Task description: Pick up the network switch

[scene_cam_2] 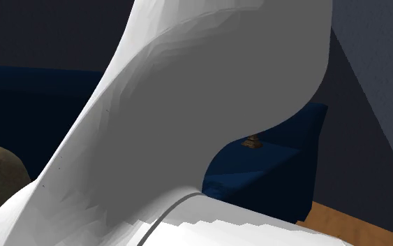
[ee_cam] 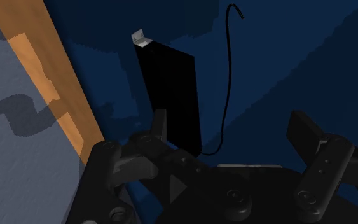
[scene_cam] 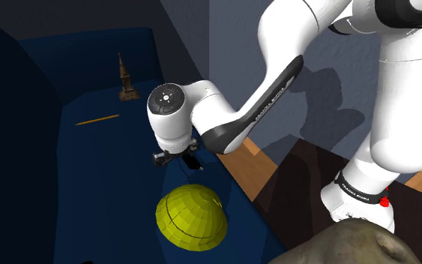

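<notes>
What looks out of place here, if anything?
A flat black box with a thin black cable trailing lies on the dark blue sofa, along with a yellow-green faceted ball and a small brown tower figurine: unusual clutter for a seat.

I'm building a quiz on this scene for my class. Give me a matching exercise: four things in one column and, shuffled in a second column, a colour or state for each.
Things
1. switch
2. dome
3. figurine
4. hand

Descriptions
A. yellow
B. flat, black, trailing a cable
C. open
D. brown, upright

Pairs: 1-B, 2-A, 3-D, 4-C
</notes>
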Tool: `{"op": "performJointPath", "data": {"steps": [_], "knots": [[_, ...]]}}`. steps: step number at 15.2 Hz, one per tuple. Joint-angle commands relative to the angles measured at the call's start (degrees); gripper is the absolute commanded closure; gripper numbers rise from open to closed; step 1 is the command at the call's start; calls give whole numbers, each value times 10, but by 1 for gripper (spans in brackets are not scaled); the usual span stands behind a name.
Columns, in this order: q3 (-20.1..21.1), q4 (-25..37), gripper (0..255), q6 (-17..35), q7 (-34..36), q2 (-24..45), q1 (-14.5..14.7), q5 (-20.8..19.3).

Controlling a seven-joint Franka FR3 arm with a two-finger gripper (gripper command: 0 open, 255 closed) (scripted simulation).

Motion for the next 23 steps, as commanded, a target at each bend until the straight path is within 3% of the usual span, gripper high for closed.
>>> {"op": "performJointPath", "data": {"steps": [1, 3, 4, 13, 23], "knots": [[-10, 1, 0, 6, 15, 16, 9, -18], [-10, 1, 0, 6, 15, 16, 9, -18], [-10, 1, 255, 6, 15, 16, 9, -18], [-10, 1, 255, 6, 15, 16, 9, -18], [26, 8, 255, -24, -42, -41, -21, 50]]}}
